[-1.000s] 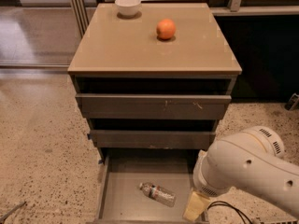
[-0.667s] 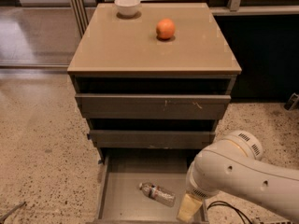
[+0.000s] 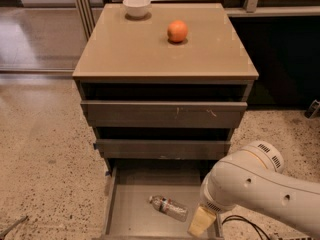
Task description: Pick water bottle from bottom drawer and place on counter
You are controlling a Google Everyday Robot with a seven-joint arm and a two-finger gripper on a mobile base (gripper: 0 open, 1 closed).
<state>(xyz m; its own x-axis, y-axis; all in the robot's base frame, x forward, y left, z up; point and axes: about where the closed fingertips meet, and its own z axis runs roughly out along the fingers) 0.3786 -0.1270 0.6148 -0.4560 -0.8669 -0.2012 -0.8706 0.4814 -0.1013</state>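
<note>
The water bottle (image 3: pixel 168 207) lies on its side on the grey floor of the bottom drawer (image 3: pixel 131 215), which is pulled out under two shallower drawers. The tan counter (image 3: pixel 150 49) tops the cabinet. My white arm (image 3: pixel 250 186) reaches in from the lower right. Its gripper (image 3: pixel 201 221) hangs over the drawer's right side, just right of the bottle and apart from it; only a pale yellow finger shows.
On the counter sit an orange (image 3: pixel 177 31) near the back middle and a white bowl (image 3: pixel 136 6) at the back left corner. Speckled floor surrounds the cabinet. A dark wall stands at the right.
My arm has shifted left, bringing the gripper nearer the bottle. The bottle, orange and bowl have not moved.
</note>
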